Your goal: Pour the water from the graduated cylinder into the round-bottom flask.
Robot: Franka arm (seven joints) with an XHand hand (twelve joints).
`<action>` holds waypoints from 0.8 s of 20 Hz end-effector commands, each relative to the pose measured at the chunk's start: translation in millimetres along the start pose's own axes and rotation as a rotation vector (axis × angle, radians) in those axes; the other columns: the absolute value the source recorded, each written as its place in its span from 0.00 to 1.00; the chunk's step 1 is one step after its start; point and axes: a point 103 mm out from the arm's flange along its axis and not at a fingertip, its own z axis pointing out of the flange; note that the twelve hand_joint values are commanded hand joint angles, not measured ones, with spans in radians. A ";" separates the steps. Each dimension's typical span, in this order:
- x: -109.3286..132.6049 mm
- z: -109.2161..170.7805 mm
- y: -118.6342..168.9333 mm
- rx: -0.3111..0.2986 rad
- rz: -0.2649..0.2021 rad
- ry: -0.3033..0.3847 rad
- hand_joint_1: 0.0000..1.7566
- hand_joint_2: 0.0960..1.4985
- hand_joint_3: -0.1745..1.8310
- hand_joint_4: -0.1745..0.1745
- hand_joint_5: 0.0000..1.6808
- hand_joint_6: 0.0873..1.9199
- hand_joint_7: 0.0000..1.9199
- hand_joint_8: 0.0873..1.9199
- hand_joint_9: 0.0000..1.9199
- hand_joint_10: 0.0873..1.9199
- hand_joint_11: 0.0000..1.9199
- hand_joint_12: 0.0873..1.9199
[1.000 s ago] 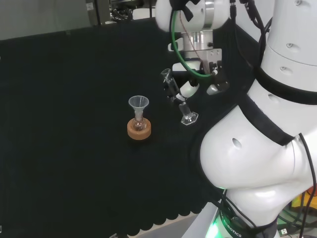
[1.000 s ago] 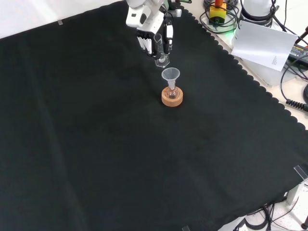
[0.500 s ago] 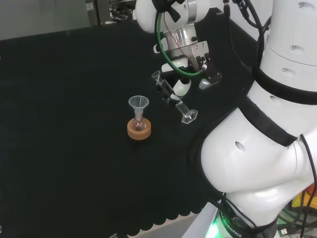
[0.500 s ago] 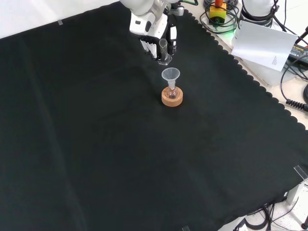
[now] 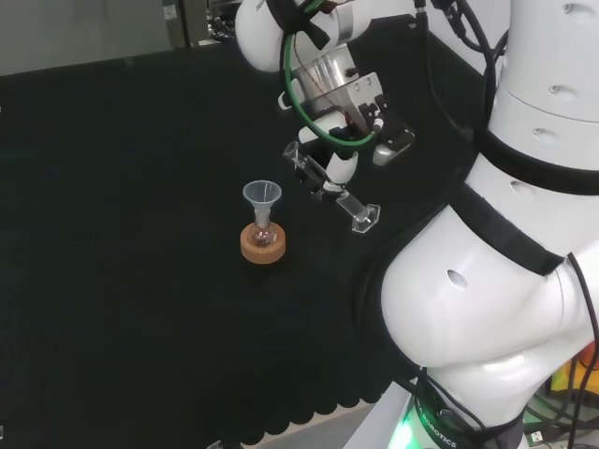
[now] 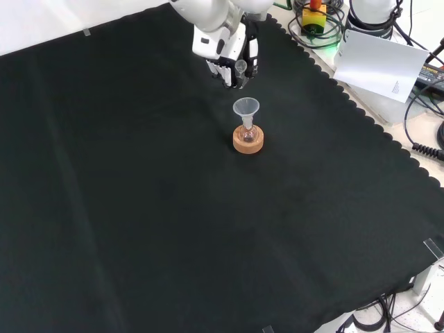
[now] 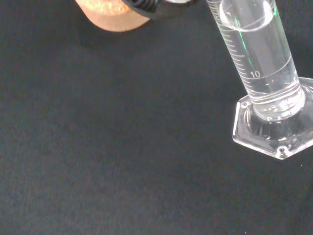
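Note:
My hand (image 5: 339,165) is shut on a clear graduated cylinder (image 5: 329,186) and holds it in the air, tilted steeply with its mouth toward the funnel. In the front view the hand (image 6: 225,52) and cylinder (image 6: 240,71) hang just beyond the funnel. The wrist view shows the cylinder (image 7: 259,54) close up, with clear water in it and its hexagonal foot (image 7: 274,132). A small round-bottom flask (image 5: 263,235) sits in a cork ring (image 5: 262,246) with a clear funnel (image 5: 262,195) in its neck. The flask (image 6: 248,134) shows a little pinkish liquid. The cylinder's mouth is a short way right of the funnel in the head view.
The black cloth (image 6: 139,208) has a scalloped edge at the right of the front view. Beyond it lie a white sheet (image 6: 378,62), cables and equipment. The arm's white links (image 5: 487,281) stand at the right of the head view.
The hand has stayed about in place and tipped the cylinder further over, from near upright to steeply tilted. The flask, funnel and cork ring have not moved.

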 end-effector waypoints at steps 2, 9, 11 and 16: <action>17.8 -5.0 8.3 0.109 0.027 -0.100 0.66 0.72 0.11 0.00 0.58 0.52 0.62 0.17 0.70 0.02 0.61 0.39; 37.3 -12.2 21.9 0.209 0.076 -0.172 0.66 0.72 0.11 0.00 0.58 0.52 0.62 0.17 0.71 0.01 0.61 0.39; 39.3 -14.4 22.9 0.226 0.086 -0.188 0.66 0.72 0.11 0.00 0.58 0.52 0.62 0.17 0.71 0.01 0.61 0.39; 42.2 -22.2 23.4 0.246 0.101 -0.203 0.66 0.72 0.11 0.00 0.57 0.52 0.62 0.17 0.71 0.01 0.61 0.39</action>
